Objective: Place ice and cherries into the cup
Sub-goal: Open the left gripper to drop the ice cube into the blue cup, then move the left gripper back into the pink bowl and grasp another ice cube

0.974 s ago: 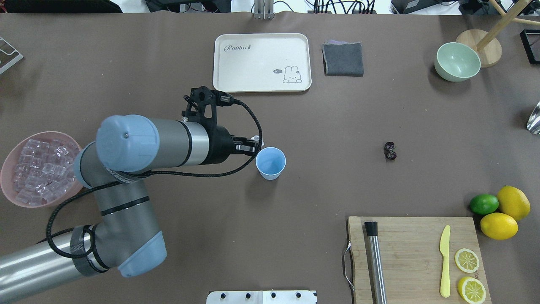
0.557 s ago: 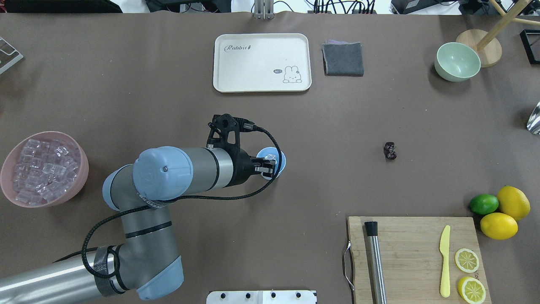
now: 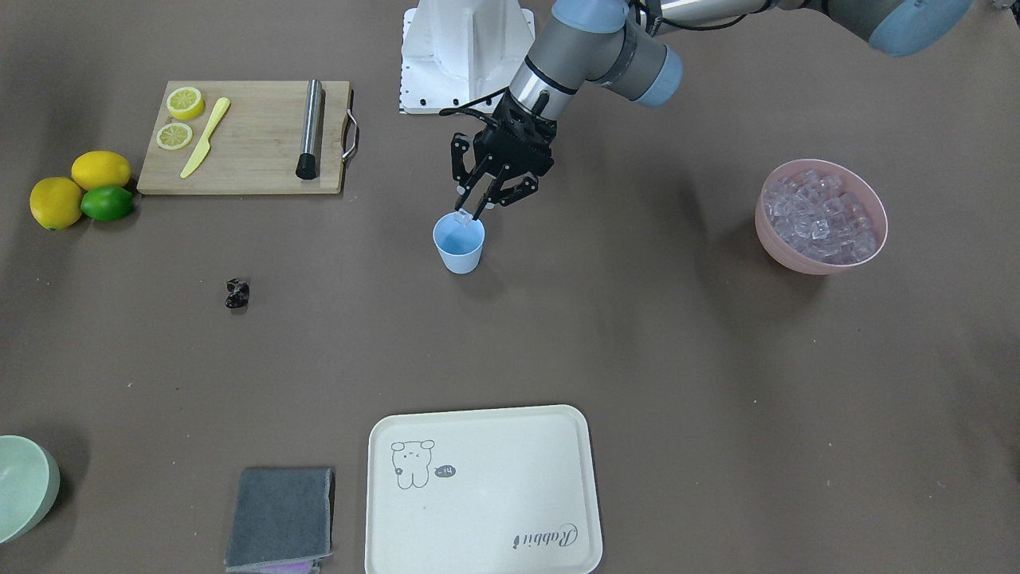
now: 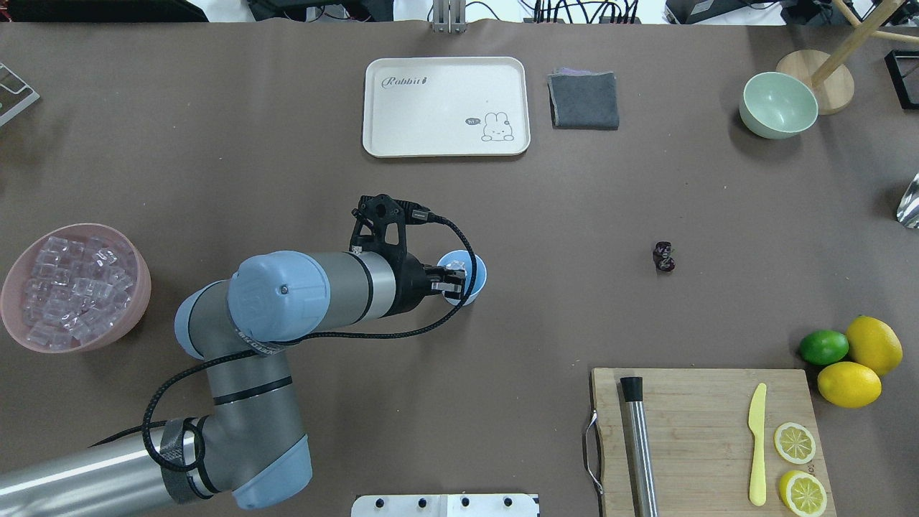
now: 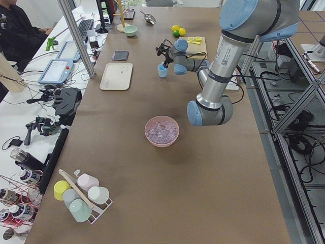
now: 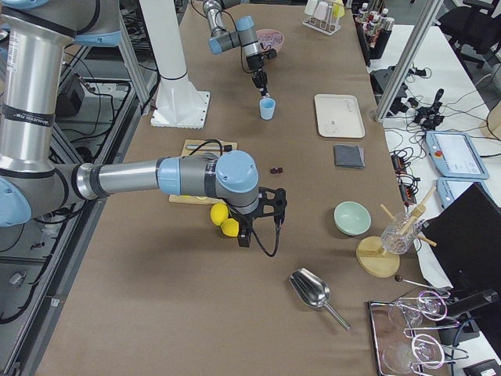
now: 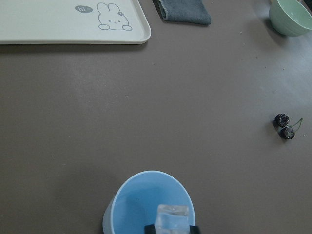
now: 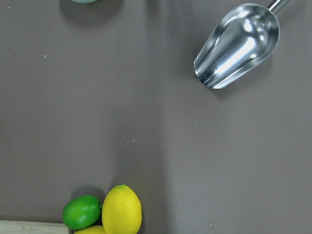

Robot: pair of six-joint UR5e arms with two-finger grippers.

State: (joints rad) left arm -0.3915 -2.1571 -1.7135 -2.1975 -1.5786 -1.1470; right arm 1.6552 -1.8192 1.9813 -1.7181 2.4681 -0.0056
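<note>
You have the left pincer (image 3: 465,213) clenched on an ice cube (image 7: 171,217) just over the cup (image 3: 459,249), mid-frame overhead; cherries (image 4: 663,257) lie on the bench (image 4: 574,215) to its right. Right pincer (image 6: 249,233): empty; open or shut, cannot tell.

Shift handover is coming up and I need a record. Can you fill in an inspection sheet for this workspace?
Surface: brown table cover, no spills seen.
Job's things: cup upright; one ice cube held over it; more ice in pink bowl; cherries on table, apart.
Clutter: tray, cloth, green bowl, cutting board, lemons, lime, scoop.
Pincers: left pincer shut on ice cube; right pincer empty, open or shut cannot tell.
Cables: left wrist cable loops past the cup.
Surroundings: seated person beside table.
</note>
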